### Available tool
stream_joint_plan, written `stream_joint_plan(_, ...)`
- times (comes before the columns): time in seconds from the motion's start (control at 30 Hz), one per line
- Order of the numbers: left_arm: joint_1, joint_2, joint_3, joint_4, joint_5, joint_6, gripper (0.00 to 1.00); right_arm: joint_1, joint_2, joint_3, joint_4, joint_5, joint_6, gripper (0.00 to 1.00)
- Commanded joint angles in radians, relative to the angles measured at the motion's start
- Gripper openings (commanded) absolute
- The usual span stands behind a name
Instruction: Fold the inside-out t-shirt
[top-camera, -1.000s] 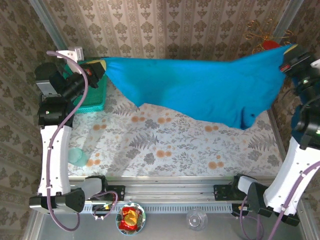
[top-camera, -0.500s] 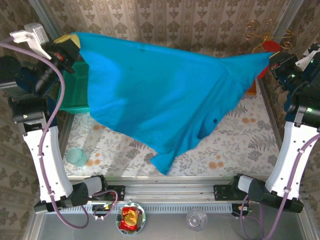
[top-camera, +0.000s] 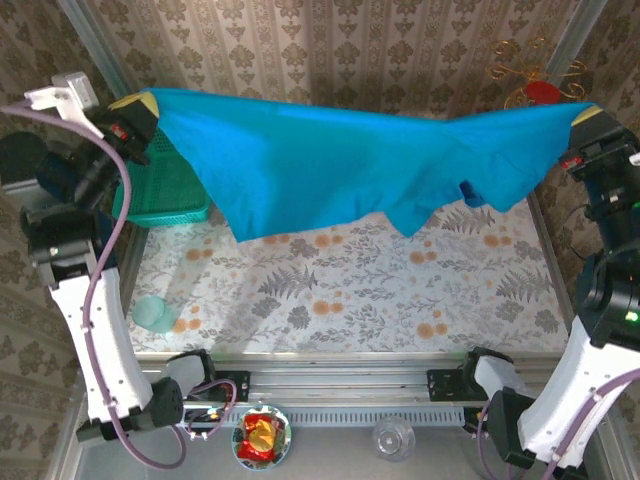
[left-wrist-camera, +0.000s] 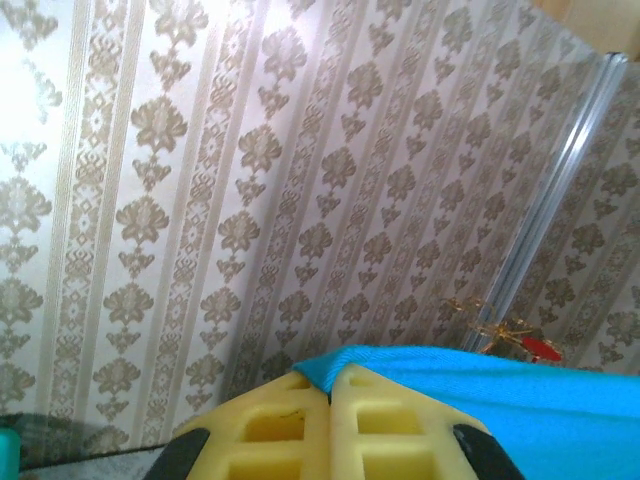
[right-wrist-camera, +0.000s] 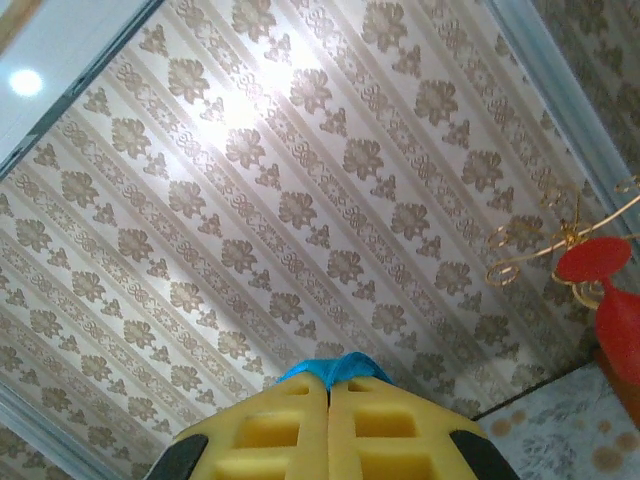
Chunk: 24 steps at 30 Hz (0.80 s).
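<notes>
- Inside-out t-shirt (top-camera: 340, 165): plain blue-teal cloth, held in the air above the far half of the table and stretched between the two grippers. The top edge runs nearly straight from the left to the right of the top view. The lower edge hangs in uneven folds, with its lowest points left of centre and just right of centre.
- Left gripper (top-camera: 140, 105): raised at the far left, above the basket. The wrist view shows its yellow pads (left-wrist-camera: 280, 425) pressed together, pinching a corner of the shirt.
- Right gripper (top-camera: 585, 118): raised at the far right, level with the left one. The wrist view shows its yellow pads (right-wrist-camera: 275, 430) closed, with a small tuft of the blue cloth pinched at the tips.
- Table (top-camera: 350, 295): floral-patterned surface, below the hanging cloth.
- Teal mesh basket (top-camera: 175, 195): far-left corner of the table, partly hidden by the shirt.
- Small pale-teal cup (top-camera: 153, 312): near-left part of the table.
- Bowl (top-camera: 261, 437) of red and yellow wrapped items: on the ledge in front of the arm bases.
- Clear glass (top-camera: 393, 437): same ledge, to the bowl's right.
- Red and gold ornament (top-camera: 540, 85): far-right corner, behind the shirt.
</notes>
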Motion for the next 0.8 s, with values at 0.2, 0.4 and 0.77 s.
stream_joint_plan(0.2, 0.016, 0.005, 0.076, -0.061, -0.064, 0.016, 0.0, -0.006, 0.084, 0.138, -0.01, 0.055, -0.024, 0.0)
stream_joint_plan(0.4, -0.005, 0.139, 0.065, 0.081, -0.059, -0.017, 0.0, -0.005, 0.258, 0.21, 0.009, -0.026, 0.021, 0.0)
stream_joint_plan(0.77, -0.081, 0.535, 0.115, 0.345, -0.063, -0.122, 0.0, 0.095, 0.603, 0.228, 0.182, -0.014, 0.049, 0.0)
